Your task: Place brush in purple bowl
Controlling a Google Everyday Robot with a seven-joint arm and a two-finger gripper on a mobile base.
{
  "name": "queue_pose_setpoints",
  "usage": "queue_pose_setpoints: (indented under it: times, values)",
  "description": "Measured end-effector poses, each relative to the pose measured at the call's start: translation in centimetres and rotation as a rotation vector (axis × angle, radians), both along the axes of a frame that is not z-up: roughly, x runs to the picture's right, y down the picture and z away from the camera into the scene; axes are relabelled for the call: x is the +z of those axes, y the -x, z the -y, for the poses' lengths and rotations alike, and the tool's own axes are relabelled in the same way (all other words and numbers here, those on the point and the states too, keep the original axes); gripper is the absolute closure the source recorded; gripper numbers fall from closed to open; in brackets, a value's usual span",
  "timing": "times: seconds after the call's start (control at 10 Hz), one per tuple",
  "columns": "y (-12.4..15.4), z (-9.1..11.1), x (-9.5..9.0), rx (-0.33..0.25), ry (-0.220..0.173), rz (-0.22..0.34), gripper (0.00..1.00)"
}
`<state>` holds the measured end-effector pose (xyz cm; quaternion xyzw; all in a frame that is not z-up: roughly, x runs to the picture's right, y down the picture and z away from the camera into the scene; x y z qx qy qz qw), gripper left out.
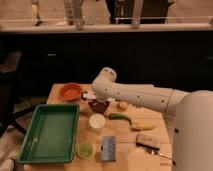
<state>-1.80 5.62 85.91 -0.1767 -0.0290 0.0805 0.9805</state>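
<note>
Tan flat brush [147,141] well right of dark purple round bowl [98,106]. White gripper [88,96] above bowl, can't tell if open. Long carry, brush may slip.

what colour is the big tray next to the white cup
The tray is green, camera view; pincer by the purple bowl.

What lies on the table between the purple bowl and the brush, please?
In the camera view, a green pepper and a banana lie between the purple bowl and the brush; the gripper hangs beside the bowl.
</note>
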Motion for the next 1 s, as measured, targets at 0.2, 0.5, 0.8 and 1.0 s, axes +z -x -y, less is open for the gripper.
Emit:
queue_pose_setpoints:
  times: [0.2,0.5,0.8,1.0]
  values:
    - [0.0,0.0,0.0,0.0,0.0,0.0,0.61]
    - [0.01,0.0,0.0,0.0,0.0,0.0,0.31]
    - [0.01,0.0,0.0,0.0,0.0,0.0,0.23]
    - [0.02,0.01,-0.01,0.0,0.0,0.0,0.23]
